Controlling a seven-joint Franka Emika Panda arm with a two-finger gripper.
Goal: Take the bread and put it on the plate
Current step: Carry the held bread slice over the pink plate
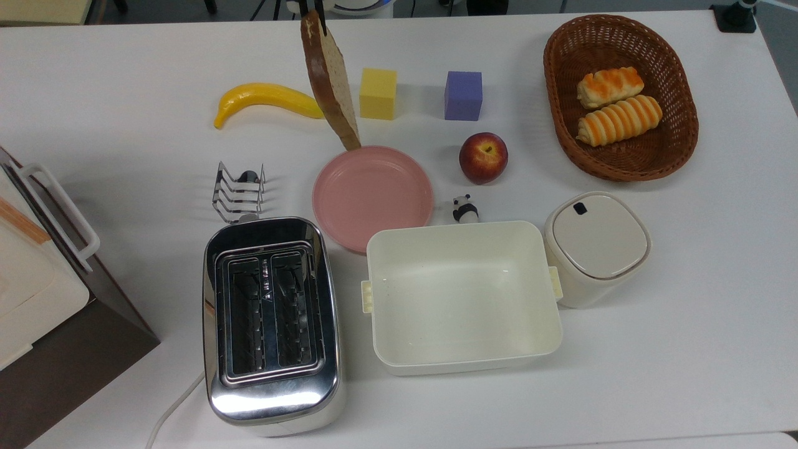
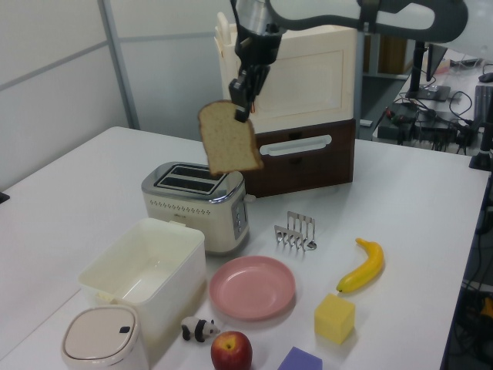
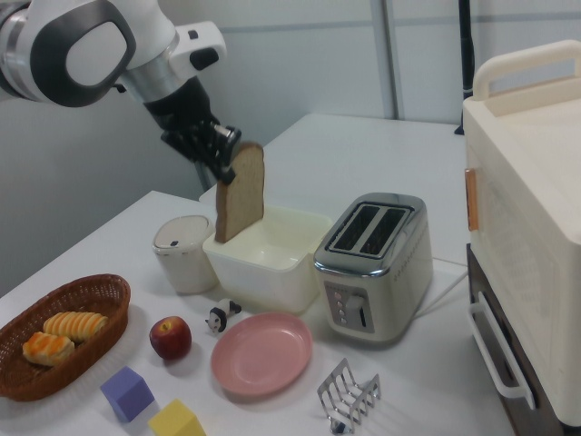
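Now the gripper is pinching the bread by its top edge, and the one slice is hanging upright high in the air, long axis vertical, in the upper middle of the left view. Below it, toward the lower middle of that frame, the single pink plate is lying bare, so the slice looks to need lowering and tipping flat. Beside it are sitting one toaster and one cream tub.

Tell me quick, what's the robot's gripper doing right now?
Gripper: shut on the bread, pinching its top edge, so the slice hangs in the air above the table, not yet on the plate.
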